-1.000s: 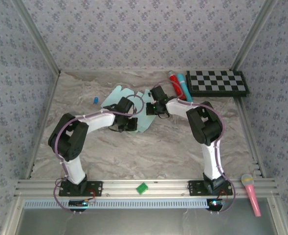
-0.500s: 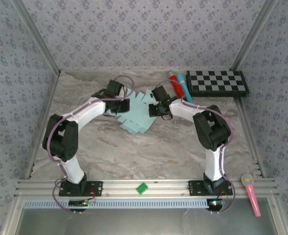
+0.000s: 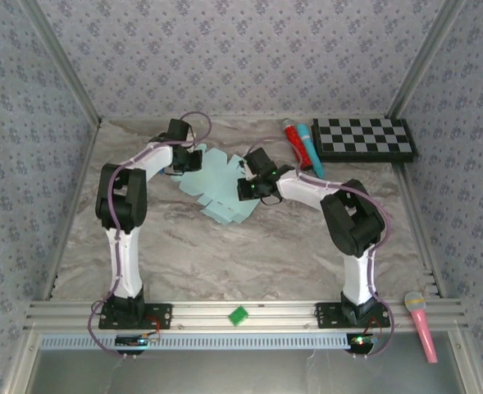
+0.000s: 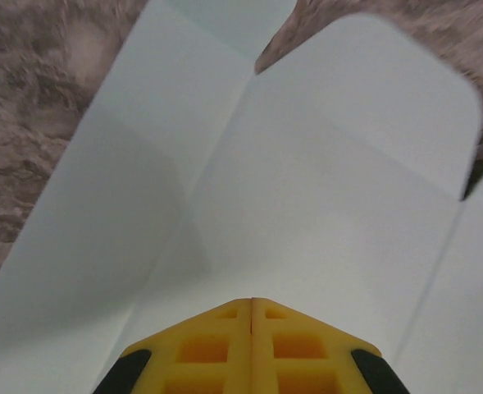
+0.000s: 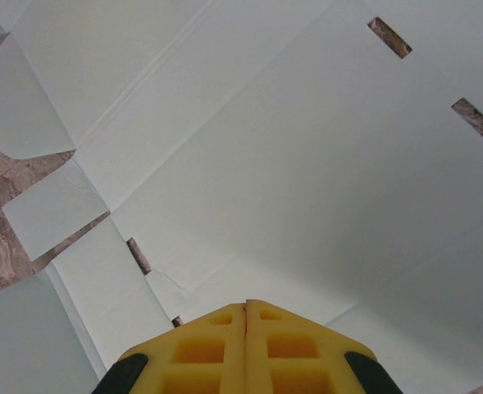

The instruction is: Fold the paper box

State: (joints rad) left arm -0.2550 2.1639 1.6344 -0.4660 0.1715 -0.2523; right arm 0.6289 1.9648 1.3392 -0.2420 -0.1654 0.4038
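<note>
The paper box (image 3: 218, 187) is a flat pale aqua die-cut sheet with flaps and slots, lying on the marble tabletop at the back centre. My left gripper (image 3: 193, 161) is shut at the sheet's back left corner; in the left wrist view its yellow fingertips (image 4: 251, 300) meet over a creased panel of the paper box (image 4: 307, 189), with nothing between them. My right gripper (image 3: 243, 191) is shut at the sheet's right edge; its tips (image 5: 246, 302) sit together over the paper box (image 5: 290, 164) near small slots.
A black-and-white checkerboard (image 3: 364, 139) lies at the back right, with a red marker (image 3: 292, 135) and a teal marker (image 3: 309, 149) beside it. A green block (image 3: 239, 315) and a pink microphone (image 3: 421, 325) rest on the front rail. Patterned walls enclose the table.
The left arm has stretched out to the far back left and its gripper now sits at the sheet's back corner. More of the sheet is uncovered. The right gripper shifted slightly left.
</note>
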